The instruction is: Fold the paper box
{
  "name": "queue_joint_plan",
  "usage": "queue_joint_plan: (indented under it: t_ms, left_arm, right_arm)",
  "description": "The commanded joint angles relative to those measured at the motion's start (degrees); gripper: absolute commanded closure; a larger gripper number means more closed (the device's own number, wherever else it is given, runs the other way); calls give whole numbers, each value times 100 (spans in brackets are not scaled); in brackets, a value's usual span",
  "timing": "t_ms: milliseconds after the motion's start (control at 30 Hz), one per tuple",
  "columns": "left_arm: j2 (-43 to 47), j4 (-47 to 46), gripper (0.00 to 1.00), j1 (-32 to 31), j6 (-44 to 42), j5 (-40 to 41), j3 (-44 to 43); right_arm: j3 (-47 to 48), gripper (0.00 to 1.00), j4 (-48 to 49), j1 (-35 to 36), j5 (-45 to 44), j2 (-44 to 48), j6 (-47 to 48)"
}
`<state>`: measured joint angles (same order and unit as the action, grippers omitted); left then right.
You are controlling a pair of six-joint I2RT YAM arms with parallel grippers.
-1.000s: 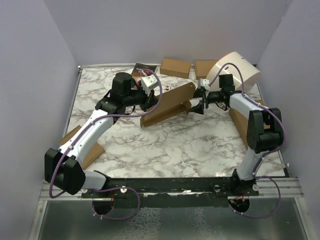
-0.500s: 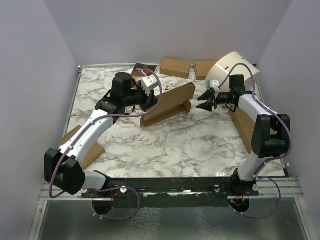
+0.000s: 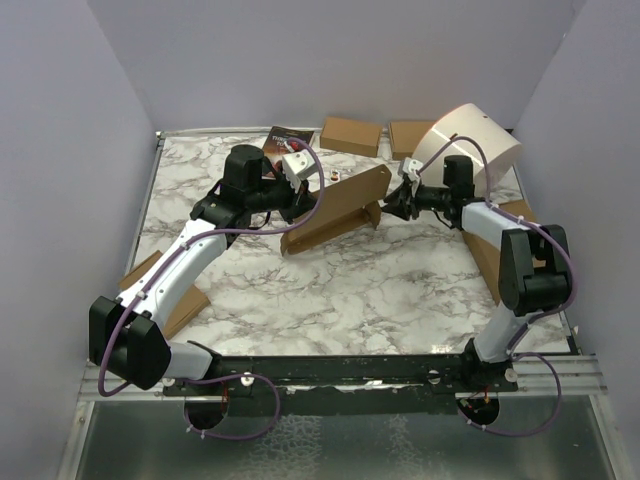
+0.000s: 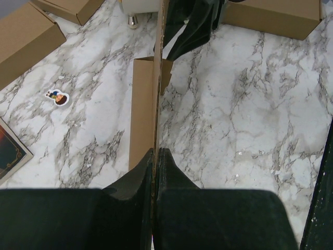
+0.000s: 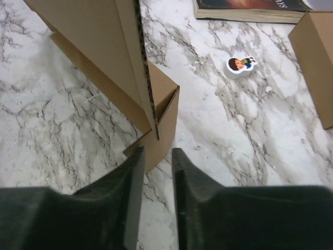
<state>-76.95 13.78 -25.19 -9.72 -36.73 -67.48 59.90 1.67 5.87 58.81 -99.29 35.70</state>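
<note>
your left gripper [image 4: 155, 152] clamped on the standing panel of the plain brown corrugated cardboard mailer box [image 3: 338, 205], right gripper [image 5: 156, 153] slightly apart, just off its corner

Robot lab test cell, plain lilac walls [image 3: 70, 150] around a marble-patterned table [image 3: 340, 290], arms [image 3: 185, 260] bolted to a rail [image 3: 340, 368]
</note>
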Motion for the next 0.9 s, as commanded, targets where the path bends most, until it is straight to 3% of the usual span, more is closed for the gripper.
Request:
queue_joint_plan:
  t_ms: [0,267,633,867]
  left_arm:
    - [-42,280,100,13,108,-185,-27]
    - [-82,227,100,14,132,-216,-41]
    - [-127,205,100,14,158,-288,-54]
    - [-191,226,100,7,158,-278,-77]
  right_arm:
    - [-6,64,454,255,-189,-213,-239]
    - [-7,54,455,362,99,-309,-211]
    - [-417,60,2012,408,-116,-508,-1756]
    - [-410,61,2422,456,-171,-607,-2015]
